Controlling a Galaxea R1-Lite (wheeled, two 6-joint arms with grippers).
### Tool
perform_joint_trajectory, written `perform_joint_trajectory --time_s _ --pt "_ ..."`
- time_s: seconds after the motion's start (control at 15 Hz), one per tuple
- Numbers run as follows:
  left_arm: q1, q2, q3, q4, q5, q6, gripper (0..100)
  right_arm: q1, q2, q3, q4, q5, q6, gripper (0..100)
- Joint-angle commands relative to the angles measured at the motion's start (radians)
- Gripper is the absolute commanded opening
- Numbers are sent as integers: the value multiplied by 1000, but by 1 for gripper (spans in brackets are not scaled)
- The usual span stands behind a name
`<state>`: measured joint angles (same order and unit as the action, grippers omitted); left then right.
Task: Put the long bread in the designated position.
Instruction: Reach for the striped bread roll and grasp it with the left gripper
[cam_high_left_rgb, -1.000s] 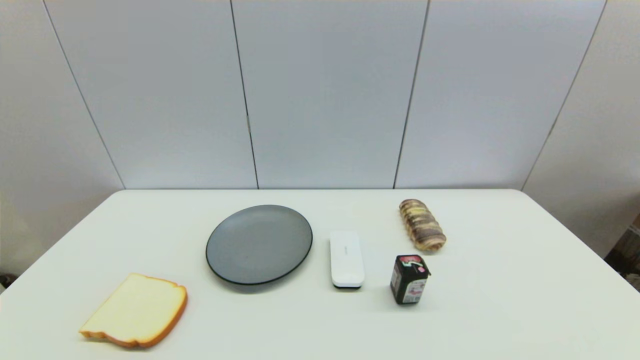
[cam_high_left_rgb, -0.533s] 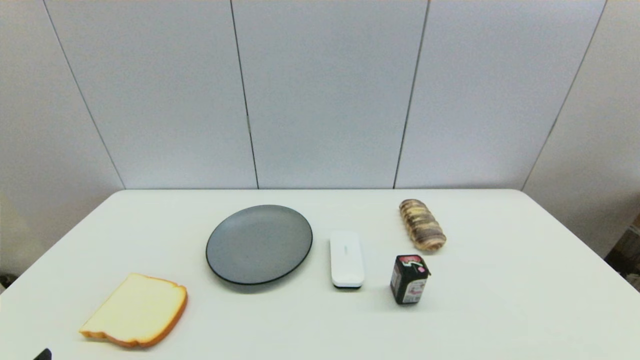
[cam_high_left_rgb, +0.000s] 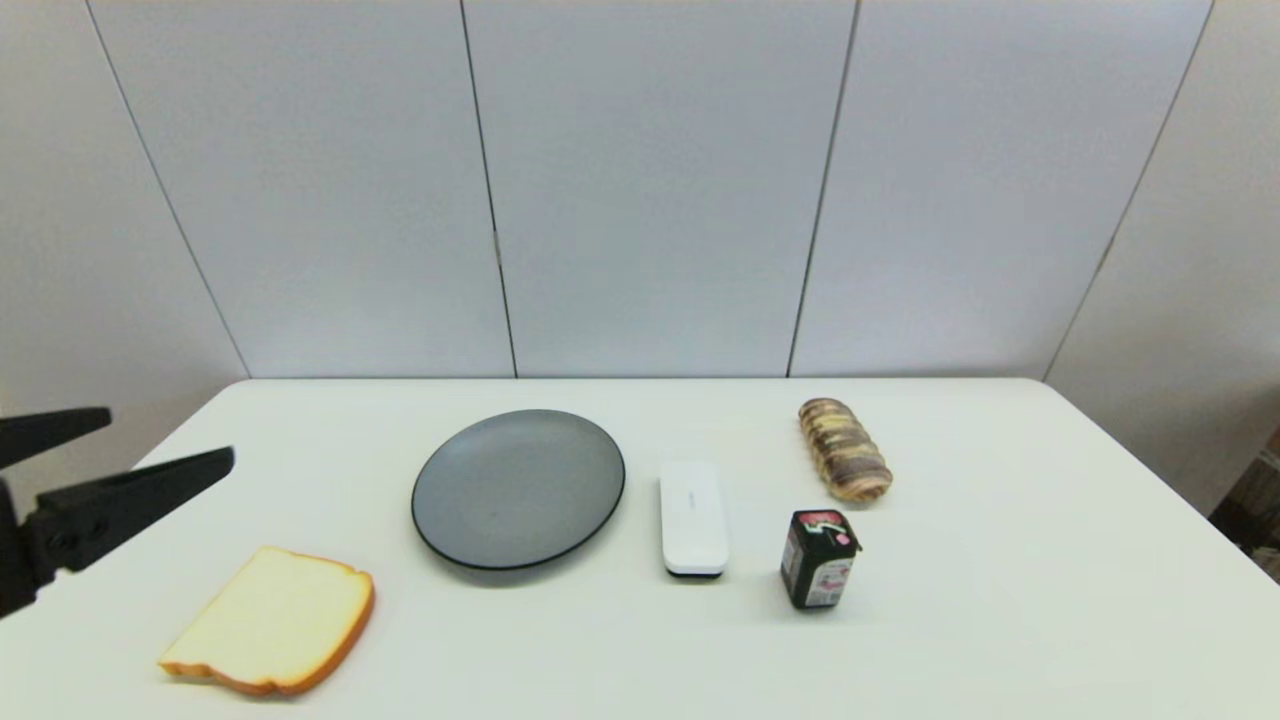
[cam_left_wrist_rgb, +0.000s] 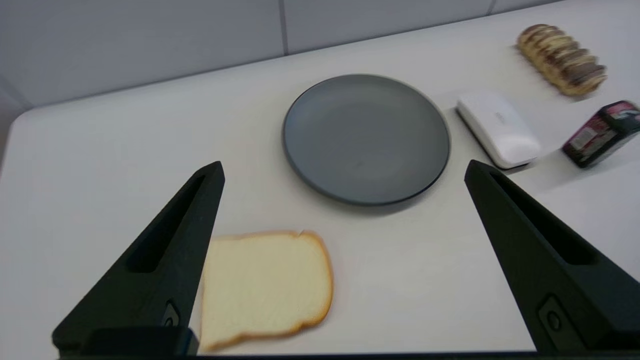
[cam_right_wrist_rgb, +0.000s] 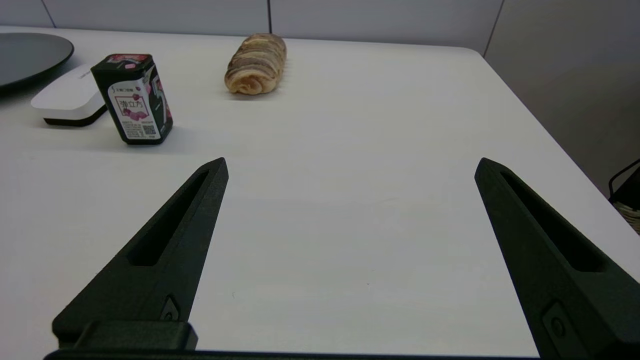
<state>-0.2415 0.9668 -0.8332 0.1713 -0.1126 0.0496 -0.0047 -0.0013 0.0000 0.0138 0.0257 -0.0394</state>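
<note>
Long bread (cam_high_left_rgb: 845, 449) — its swirled end (cam_right_wrist_rgb: 246, 82) shows only wrist-side.

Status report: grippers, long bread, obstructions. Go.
Left gripper open at table's left edge, empty. Right gripper open, low, near side. Marbled brown ridged long bread untouched, far right. Small black carton stands just before it.

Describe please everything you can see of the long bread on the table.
The long bread is a small elongated loaf with rounded ends, ridged crosswise in dark-brown and tan bands. It lies flat and untouched on the white table, at the far right side, just behind the small dark box and apart from it. No gripper is near it.
</note>
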Motion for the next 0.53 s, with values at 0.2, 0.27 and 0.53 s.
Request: perform_joint_trajectory --time_s 0.2,0.27,0.53 --pt "-160 596 -534 24 -21 -19 100 0 1 0 0 2 -1 100" --pt "-190 662 -596 22 -21 -36 100 0 1 0 0 0 -1 100" --pt "-315 876 -810 20 -19 -126 100 0 1 0 0 0 -1 100"
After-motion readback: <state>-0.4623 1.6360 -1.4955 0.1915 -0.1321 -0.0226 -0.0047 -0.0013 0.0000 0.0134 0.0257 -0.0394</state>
